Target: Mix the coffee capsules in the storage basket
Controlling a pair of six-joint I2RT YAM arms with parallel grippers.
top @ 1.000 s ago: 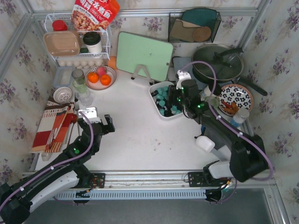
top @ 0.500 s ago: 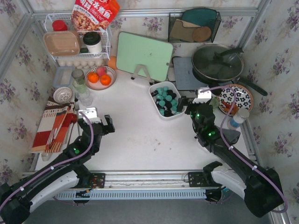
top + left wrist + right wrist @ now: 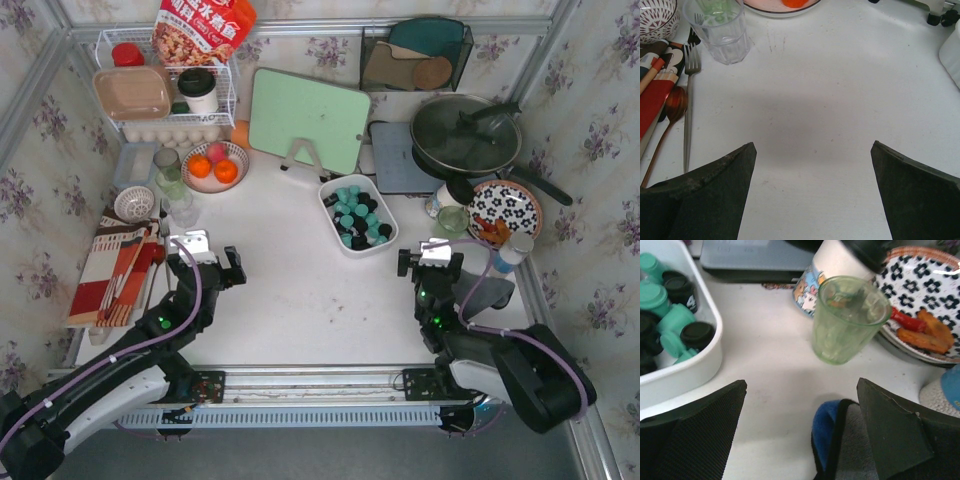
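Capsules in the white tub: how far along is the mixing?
Looks largely done: teal and black capsules lie interspersed in the tub. Nothing is in hand: left pincer and right pincer are open, empty, outside the tub. Little seems left, perhaps one more stir.

A white "4" shows on one black coffee capsule [image 3: 682, 290]; the red bag [image 3: 203, 28] carries white Chinese characters too small to read.

1. Top view is lit brightly and evenly; only soft shadows are cast on the worktop [image 3: 300, 300].
2. Left wrist: a broad diffuse shadow is seen ahead of the left hand [image 3: 812, 145], itself rendered dark.
3. Right wrist: glare is caught on the plate [image 3: 912, 277] rim; right hand [image 3: 801, 381] is slightly blurred.
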